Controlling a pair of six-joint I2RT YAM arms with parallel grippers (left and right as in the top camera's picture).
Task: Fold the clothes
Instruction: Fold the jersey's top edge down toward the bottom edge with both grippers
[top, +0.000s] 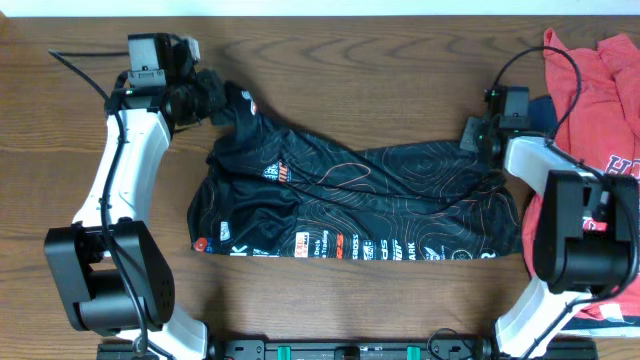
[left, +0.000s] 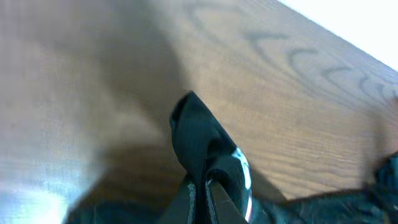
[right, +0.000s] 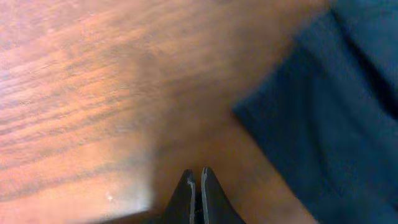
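Left gripper pinches jersey fold; right gripper fully closed over table, pinching jersey edge.

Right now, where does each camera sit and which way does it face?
Overhead: above the table, facing straight down; both arms, black jersey between them, red T-shirt at right.
Left wrist: on the left arm, looking down past the left gripper at wood; it pinches a jersey fold.
Right wrist: on the right arm, looking down past the right gripper, fingers together, at wood and dark blue cloth.
Shared: overhead and left wrist both show the pinched jersey.
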